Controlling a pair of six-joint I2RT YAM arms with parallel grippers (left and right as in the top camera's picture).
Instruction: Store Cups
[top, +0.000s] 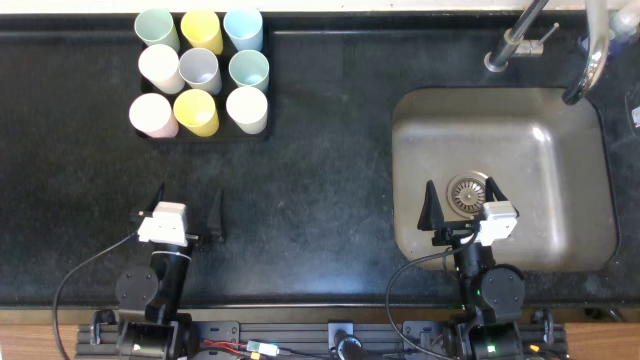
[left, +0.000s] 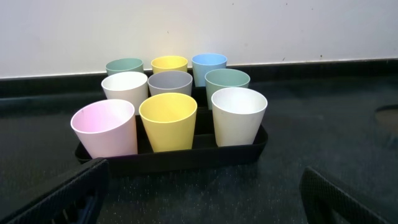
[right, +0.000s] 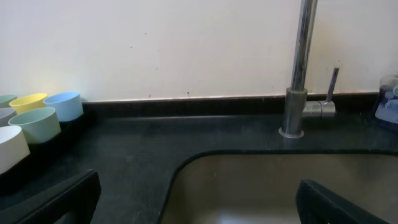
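Observation:
Several upright cups fill a black tray (top: 262, 132) at the back left of the counter: a pink cup (top: 152, 115), a yellow cup (top: 196, 112) and a white cup (top: 247, 109) in the front row, with more behind. In the left wrist view the tray (left: 249, 149) stands ahead with the pink cup (left: 106, 127), the yellow cup (left: 168, 121) and the white cup (left: 239, 115) nearest. My left gripper (top: 188, 212) is open and holds nothing, above the counter well in front of the tray. My right gripper (top: 462, 205) is open and holds nothing, over the sink (top: 560, 150).
A steel sink takes up the right side, with a drain (top: 467, 192) near my right gripper. A faucet (right: 298, 68) stands at the back wall, and a blue bottle (right: 388, 99) sits at the far right. Dark countertop lies between tray and sink.

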